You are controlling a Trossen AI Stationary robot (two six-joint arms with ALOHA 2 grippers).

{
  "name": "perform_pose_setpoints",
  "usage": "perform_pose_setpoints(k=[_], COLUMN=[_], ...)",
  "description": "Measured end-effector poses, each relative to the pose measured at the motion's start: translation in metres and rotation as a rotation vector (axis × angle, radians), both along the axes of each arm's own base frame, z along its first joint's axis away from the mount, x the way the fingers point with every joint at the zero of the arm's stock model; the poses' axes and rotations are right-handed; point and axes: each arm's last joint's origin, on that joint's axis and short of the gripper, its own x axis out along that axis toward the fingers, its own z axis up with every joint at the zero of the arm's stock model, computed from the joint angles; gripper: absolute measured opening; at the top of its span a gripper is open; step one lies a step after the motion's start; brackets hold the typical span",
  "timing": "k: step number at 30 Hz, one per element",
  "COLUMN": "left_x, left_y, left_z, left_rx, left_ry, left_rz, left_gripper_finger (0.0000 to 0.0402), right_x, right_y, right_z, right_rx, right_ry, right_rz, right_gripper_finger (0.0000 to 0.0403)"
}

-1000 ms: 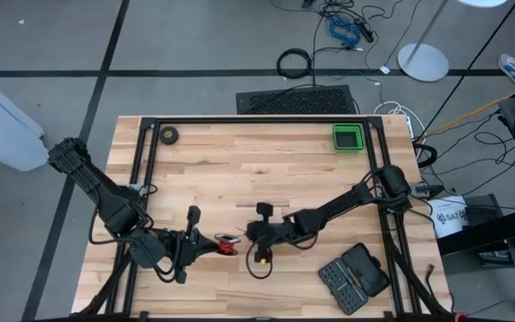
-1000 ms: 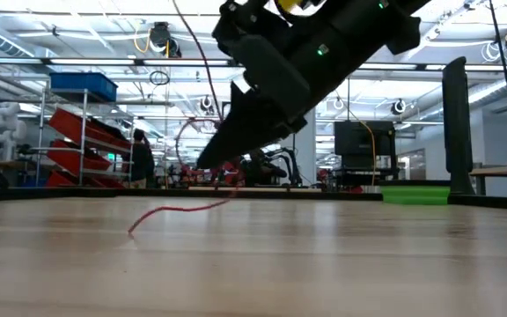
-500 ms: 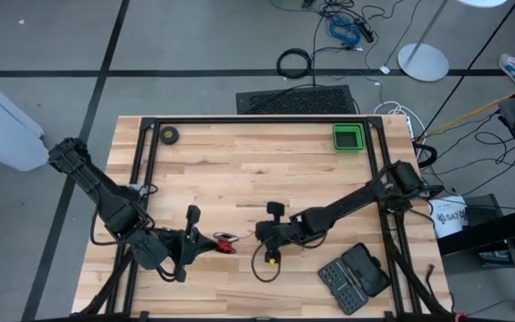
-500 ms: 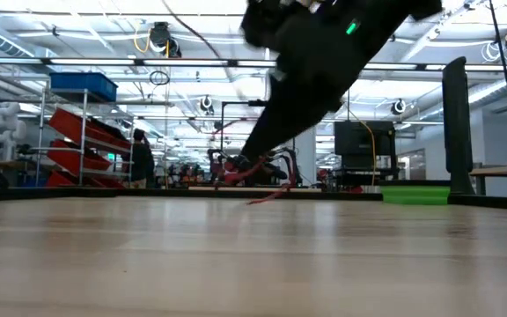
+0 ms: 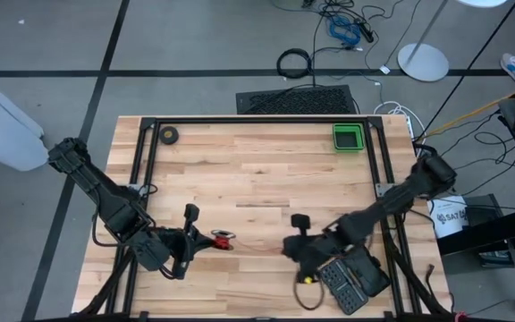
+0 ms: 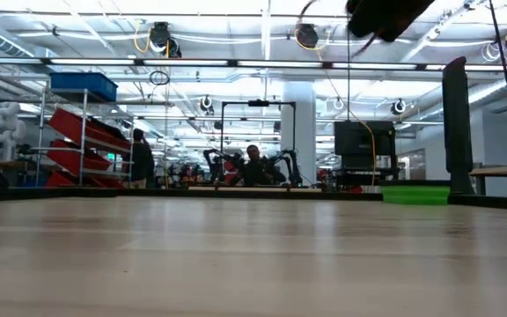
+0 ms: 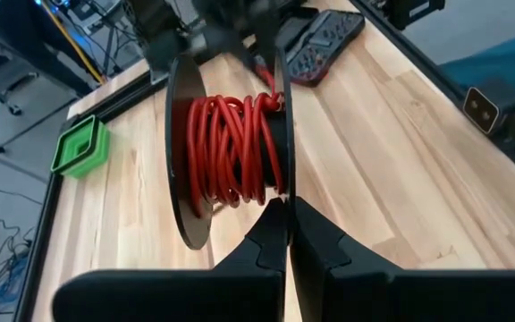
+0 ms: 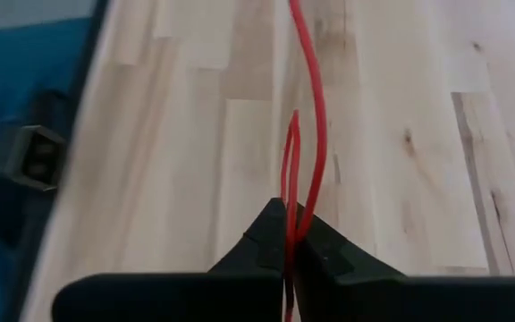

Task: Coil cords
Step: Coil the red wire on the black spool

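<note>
The cords are one thin red wire (image 7: pixel 231 148), wound on a black two-flange spool (image 5: pixel 223 240) near the table's near left. My left gripper (image 7: pixel 286 215) is shut on that spool. A free strand of the wire (image 8: pixel 316 107) runs from the spool to my right gripper (image 8: pixel 291 234), which is shut on it. In the high view my right gripper (image 5: pixel 287 245) hangs right of the spool, near the front edge. In the low view only the right arm (image 6: pixel 385 13) shows, at the top. My left gripper pinches the rim of one flange (image 7: pixel 282 179) between its two fingertips, coming at it slanting down from the table's left. The spool stands out beyond the fingertips with its flanges on edge, held above the boards. My right gripper pinches the red wire (image 8: pixel 291 210) between its two fingertips, slanting down from the table's right. Just ahead of the fingers a short doubled bit (image 8: pixel 289 152) shows beside the long strand. That strand leads away toward the spool in a gentle curve above the table.
A black case of bits (image 5: pixel 354 275) lies right under the right arm at the near right. A green tray (image 5: pixel 348 137) sits at the far right and a small dark tape roll (image 5: pixel 168 135) at the far left. Black frame rails (image 5: pixel 146 170) run along both sides.
My right gripper has gone up and toward the table's right and near edges, still shut on the red wire. The strand that trailed on the table has been lifted off it and drawn out from the spool.
</note>
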Motion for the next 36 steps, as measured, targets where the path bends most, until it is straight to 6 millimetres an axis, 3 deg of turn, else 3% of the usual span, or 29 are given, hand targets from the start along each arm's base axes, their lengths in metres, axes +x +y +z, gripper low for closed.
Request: perform_pose_setpoints(k=[8, 16, 22, 28, 36], left_x=[0.001, 0.006, 0.008, 0.011, 0.019], left_y=[0.002, 0.016, 0.029, 0.028, 0.019], left_z=[-0.001, -0.006, -0.011, -0.018, -0.018], left_rx=[-0.013, -0.04, -0.08, -0.169, -0.175], left_ry=[0.007, 0.059, 0.116, 0.181, 0.155], left_rz=[0.025, 0.131, 0.221, 0.16, 0.023], left_gripper_finger=[0.0006, 0.0006, 0.0006, 0.0006, 0.0006], right_x=[-0.037, -0.052, -0.053, -0.049, -0.028], right_y=[0.009, 0.016, 0.022, 0.028, 0.033], right_z=[0.038, 0.057, 0.09, 0.115, 0.115], right_rx=[0.003, -0.045, -0.146, -0.299, -0.408], right_ry=[-0.093, -0.117, -0.246, -0.411, -0.502], right_rz=[0.02, 0.024, 0.02, -0.009, 0.029], right_gripper_finger=[0.0, 0.0, 0.0, 0.0, 0.0])
